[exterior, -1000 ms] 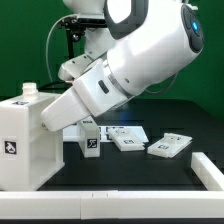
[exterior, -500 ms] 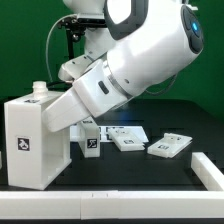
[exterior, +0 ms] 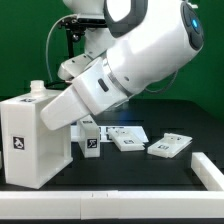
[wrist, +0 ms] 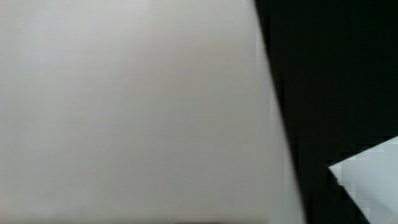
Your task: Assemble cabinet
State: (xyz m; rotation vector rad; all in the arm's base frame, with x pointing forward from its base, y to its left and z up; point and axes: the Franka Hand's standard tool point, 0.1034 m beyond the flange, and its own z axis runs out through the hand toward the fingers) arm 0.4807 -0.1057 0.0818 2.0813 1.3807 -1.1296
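The cabinet box [exterior: 25, 140] stands at the exterior view's left, white, with a black-and-white tag on its front face and a small cylindrical knob [exterior: 38, 90] on top. My gripper [exterior: 63, 122] is at the box's upper right side. Its fingers are hidden behind my wrist and the box. The wrist view is almost filled by a flat white face of the box [wrist: 125, 110], very close. The box moved while my hand stayed almost still, so I may not be gripping its wall.
A small white tagged part [exterior: 91, 140] stands just right of the box. Two flat white tagged panels [exterior: 128, 137] [exterior: 168, 146] lie further right. White rails run along the front [exterior: 110, 205] and right [exterior: 205, 168]. A white corner [wrist: 370, 185] shows in the wrist view.
The cabinet box shifted slightly right and up half a second ago, then came back left only a little. My arm stayed almost still.
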